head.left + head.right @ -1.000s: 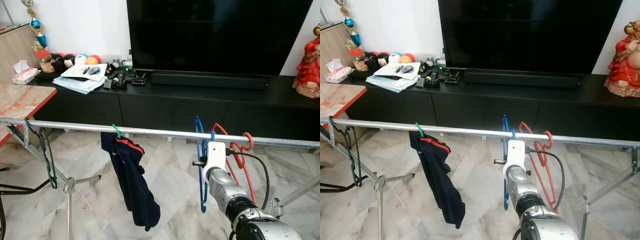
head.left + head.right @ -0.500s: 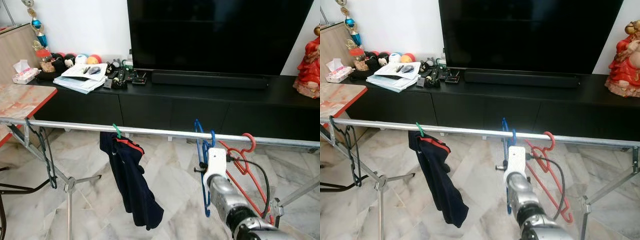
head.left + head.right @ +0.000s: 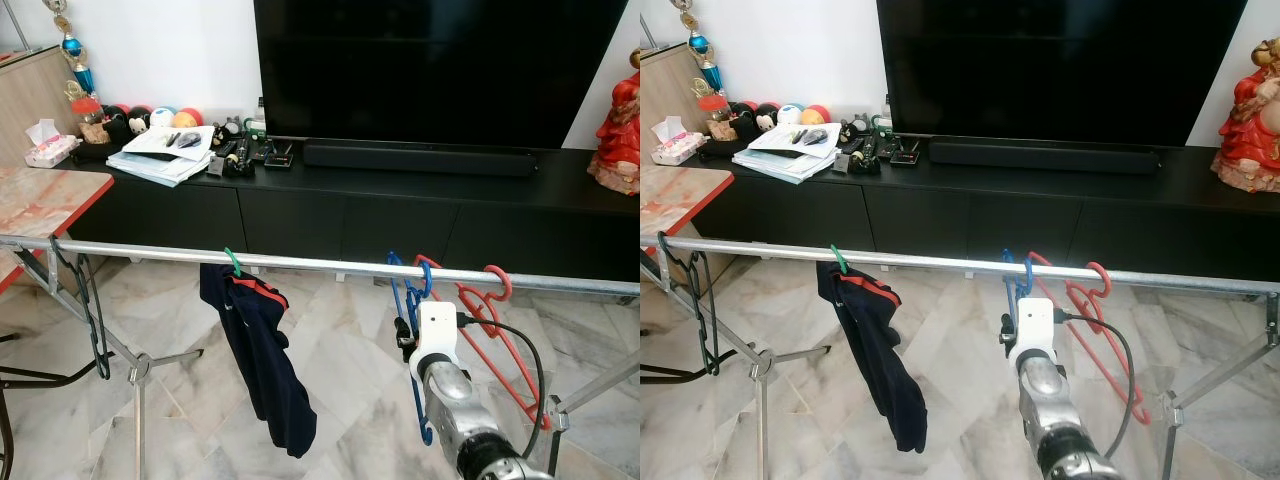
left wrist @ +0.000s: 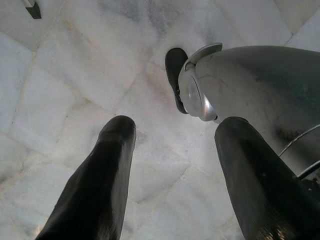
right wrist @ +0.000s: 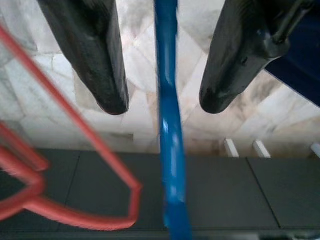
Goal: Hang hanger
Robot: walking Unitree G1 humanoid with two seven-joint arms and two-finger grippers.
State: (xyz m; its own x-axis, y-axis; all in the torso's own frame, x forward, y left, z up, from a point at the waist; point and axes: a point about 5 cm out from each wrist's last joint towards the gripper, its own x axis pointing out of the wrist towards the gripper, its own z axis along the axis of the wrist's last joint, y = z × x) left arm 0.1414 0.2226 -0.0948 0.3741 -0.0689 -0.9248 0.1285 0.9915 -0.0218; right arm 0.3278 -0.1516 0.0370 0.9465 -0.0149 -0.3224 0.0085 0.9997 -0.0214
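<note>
The right gripper (image 5: 162, 102) has its fingers (image 5: 92, 55) spread apart, with the blue hanger (image 5: 170, 125) passing lengthwise between them untouched, its hook already over the metal rail (image 3: 300, 263), beside the red hanger (image 3: 495, 320); the left gripper (image 4: 170, 165) hangs open over the floor.

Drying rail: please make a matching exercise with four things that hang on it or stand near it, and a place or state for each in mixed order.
Things:
1. blue hanger
2. red hanger
3. dark garment
4. black hanger

Places or states:
A. hooked on the rail just right of the blue one
B. at the rail's left end
C. between the open jaws of the right gripper
D. on a green hook, left of the middle

Pairs: 1-C, 2-A, 3-D, 4-B
</note>
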